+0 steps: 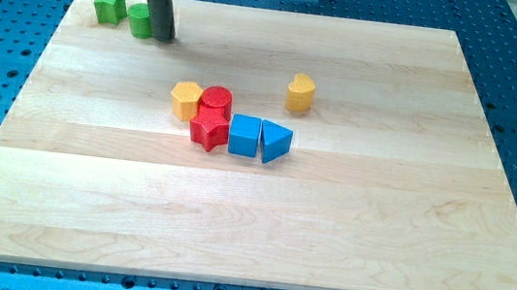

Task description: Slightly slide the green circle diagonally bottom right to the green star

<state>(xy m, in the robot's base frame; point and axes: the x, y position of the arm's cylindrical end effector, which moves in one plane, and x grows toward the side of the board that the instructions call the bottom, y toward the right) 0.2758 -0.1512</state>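
My tip rests on the wooden board near its top-left corner, pressed right against the view's right side of the green circle, so that rod and block touch. There are no jaws here to open or close: the arm ends in a plain dark rod, and it holds nothing, only leaning on the block's flank. The green circle sits just beside the green star, which lies to its left and a little higher, close to the board's top edge; the two look very near or touching, though I cannot tell which. Well apart from them, around the middle of the board, a cluster is packed together: a yellow hexagon-like block, a red cylinder touching its right side, a red star directly below that, then a blue cube and a blue triangle side by side. A yellow heart-shaped block stands alone to the upper right of this cluster
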